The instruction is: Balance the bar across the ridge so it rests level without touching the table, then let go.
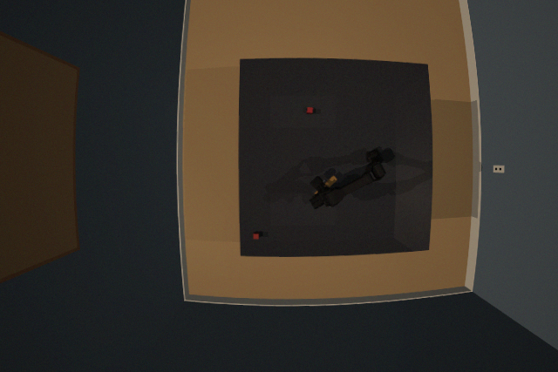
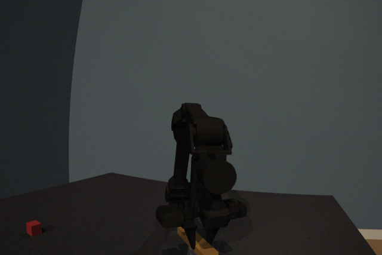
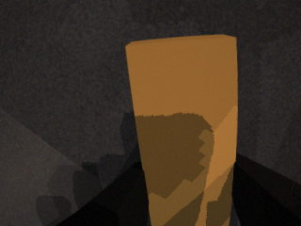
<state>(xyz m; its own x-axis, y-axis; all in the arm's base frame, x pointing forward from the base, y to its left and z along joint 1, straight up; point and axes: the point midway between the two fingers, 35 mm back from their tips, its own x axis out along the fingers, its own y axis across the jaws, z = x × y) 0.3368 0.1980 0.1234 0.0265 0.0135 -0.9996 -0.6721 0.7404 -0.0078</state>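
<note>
On the dark table [image 1: 279,84] [image 2: 101,196] [image 3: 56,61], top view: arm [image 1: 356,184] [image 2: 182,159] extended diagonally, its gripper [image 2: 202,242] end over the orange bar [image 1: 330,180] [image 2: 204,246] [image 3: 183,80]. Only short pieces of the bar show between the dark arm parts. Two red cubes present: one [image 1: 309,110] on the side of the table toward the top of the picture, well apart from the arm; a second [image 1: 255,235] near the lower left corner. Exterior view: gripper pointing down, one fingertip on each side of the bar, clamped on it. Bar runs obliquely toward the camera, its near end at the bottom edge of the picture. A small pale piece [image 2: 190,252] shows just below the nearer fingertip, mostly cut off; whether the bar touches it cannot be told. One red cube [image 2: 33,228] at left, well apart. Wrist view: bar's broad face fills the middle, far end visible, dark fingers at both long sides; shadows cross the face. Bar's clearance from the table: cannot tell.
</note>
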